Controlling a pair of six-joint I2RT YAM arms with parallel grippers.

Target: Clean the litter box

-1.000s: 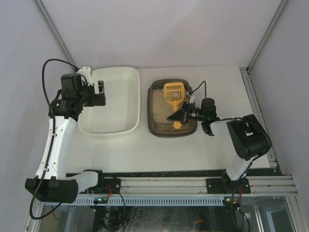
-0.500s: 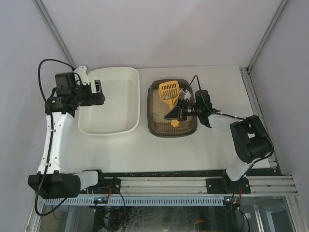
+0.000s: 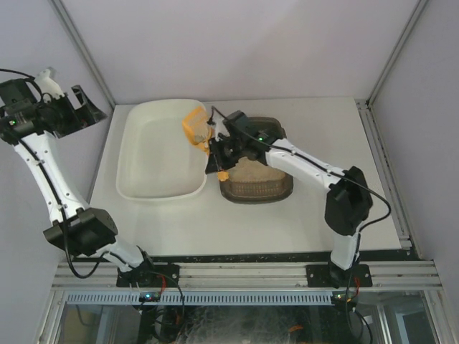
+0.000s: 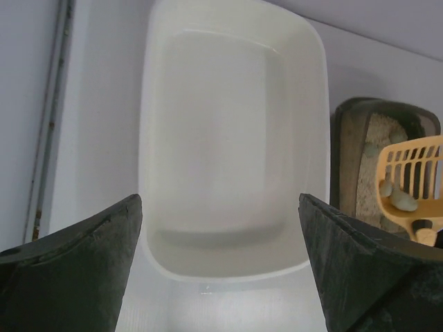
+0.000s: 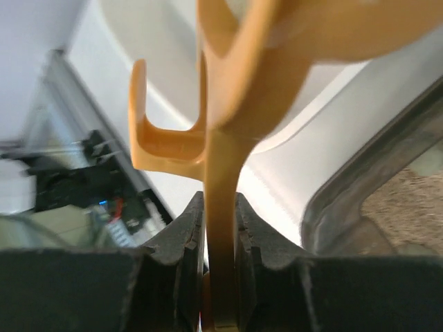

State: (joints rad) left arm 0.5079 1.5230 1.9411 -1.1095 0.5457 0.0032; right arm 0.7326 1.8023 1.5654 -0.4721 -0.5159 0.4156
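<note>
Where right pincer (image 3: 216,153) grips scoop (image 3: 194,127), litter box (image 3: 249,193) adjoins.

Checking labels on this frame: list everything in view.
white tub: one, white, left part of the table
litter box: one, dark brown-grey with beige litter, right of the tub
scoop: one, yellow-orange, raised over the tub's right rim
clumps: two, pale grey, in the scoop
table: one, white, under both trays
left gripper: one, black, open, high at the left, holding nothing
right gripper: one, black, shut on the scoop's handle
</note>
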